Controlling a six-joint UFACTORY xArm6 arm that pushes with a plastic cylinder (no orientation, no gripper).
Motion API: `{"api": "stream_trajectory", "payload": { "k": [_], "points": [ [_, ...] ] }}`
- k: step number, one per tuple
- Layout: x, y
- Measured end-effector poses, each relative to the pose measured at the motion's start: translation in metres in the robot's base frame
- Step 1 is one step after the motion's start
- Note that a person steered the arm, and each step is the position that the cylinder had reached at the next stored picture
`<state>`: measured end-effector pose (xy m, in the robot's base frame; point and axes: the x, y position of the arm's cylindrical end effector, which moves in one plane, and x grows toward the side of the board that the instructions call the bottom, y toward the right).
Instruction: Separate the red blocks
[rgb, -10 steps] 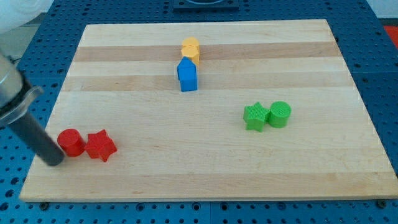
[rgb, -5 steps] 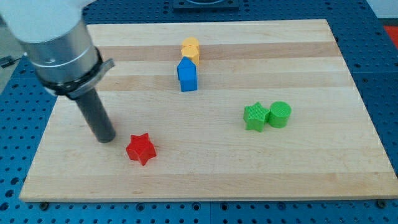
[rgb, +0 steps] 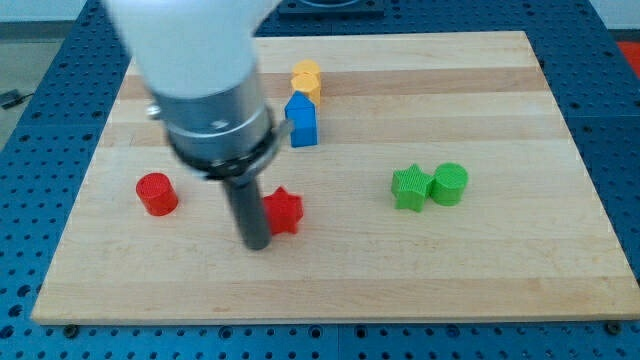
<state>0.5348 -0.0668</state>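
Camera view: my tip (rgb: 256, 241) rests on the tabletop (rgb: 500, 270), touching the red star (rgb: 283, 211), which sits at its 1 o'clock. The red cylinder (rgb: 156, 193) stands well apart, at the star's 9 o'clock. There is no gripper, only the rod. At the star's 12 o'clock, the blue block (rgb: 301, 119) touches the yellow block (rgb: 307, 78) behind it. At 3 o'clock, the green star (rgb: 410, 187) touches the green cylinder (rgb: 450, 183).

Pale wood board (rgb: 400, 270), smooth; red star (rgb: 285, 211) ridged matt plastic
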Motion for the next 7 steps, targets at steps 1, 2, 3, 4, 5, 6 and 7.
{"api": "stream_trajectory", "payload": {
  "k": [1,2,3,4,5,6,7],
  "points": [
    [-0.019,0.047],
    [-0.011,0.055],
    [0.004,0.024],
    [-0.003,-0.013],
    [-0.032,-0.03],
    [-0.046,-0.016],
    [-0.046,0.027]
  ]
}}
